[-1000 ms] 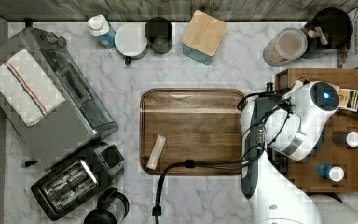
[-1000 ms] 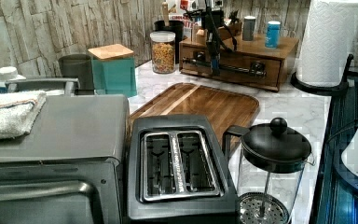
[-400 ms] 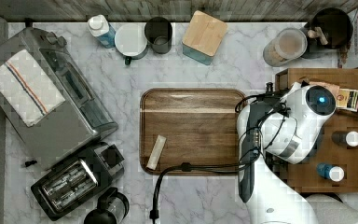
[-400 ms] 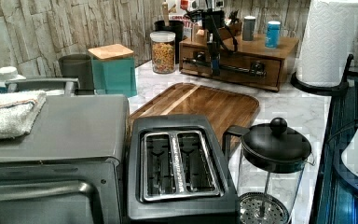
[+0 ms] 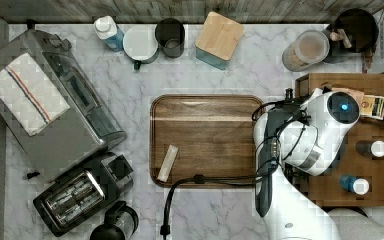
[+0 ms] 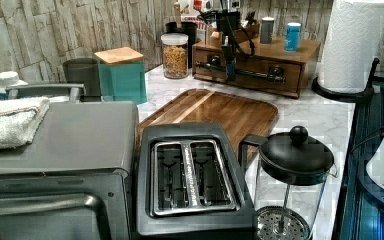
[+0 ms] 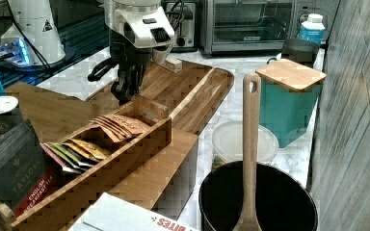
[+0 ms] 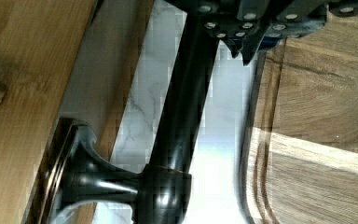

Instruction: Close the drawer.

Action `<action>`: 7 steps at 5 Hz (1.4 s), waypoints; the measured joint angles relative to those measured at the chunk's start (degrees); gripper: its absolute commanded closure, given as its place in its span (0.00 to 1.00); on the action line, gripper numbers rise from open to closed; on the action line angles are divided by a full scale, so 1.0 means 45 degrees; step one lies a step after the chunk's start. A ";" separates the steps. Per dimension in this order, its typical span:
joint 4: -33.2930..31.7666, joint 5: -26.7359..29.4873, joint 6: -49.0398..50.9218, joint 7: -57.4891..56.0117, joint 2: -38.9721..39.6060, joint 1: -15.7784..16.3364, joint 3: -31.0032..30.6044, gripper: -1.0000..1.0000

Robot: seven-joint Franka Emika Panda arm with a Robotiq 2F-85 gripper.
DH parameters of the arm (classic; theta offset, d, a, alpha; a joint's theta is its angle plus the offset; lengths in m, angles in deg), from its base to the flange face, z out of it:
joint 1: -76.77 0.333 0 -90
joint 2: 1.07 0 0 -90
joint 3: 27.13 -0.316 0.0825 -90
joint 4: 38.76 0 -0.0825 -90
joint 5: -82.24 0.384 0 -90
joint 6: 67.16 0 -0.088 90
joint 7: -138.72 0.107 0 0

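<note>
Drawer (image 6: pixel 250 75) set in the wooden cabinet (image 6: pixel 307 52) at the marble counter's (image 6: pixel 310 112) far end in the left view, beyond the tray (image 6: pixel 220 112). Gripper (image 6: pixel 228 70) down at its black bar handle (image 8: pixel 179 116); its fingers are almost closed.

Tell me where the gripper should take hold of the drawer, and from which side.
Grip the drawer by its black bar handle, coming from the front, the wooden tray side. The bar stands off the front panel on posts, leaving room behind it for a finger. The gripper is already at it.
</note>
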 measured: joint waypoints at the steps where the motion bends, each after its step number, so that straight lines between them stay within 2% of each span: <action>1: 0.0000 -0.0008 0.0000 0.0000 0.0000 0.0193 0.0174 1.00; 7: 0.0000 0.0094 -0.0006 0.0000 0.0003 0.0361 0.0370 1.00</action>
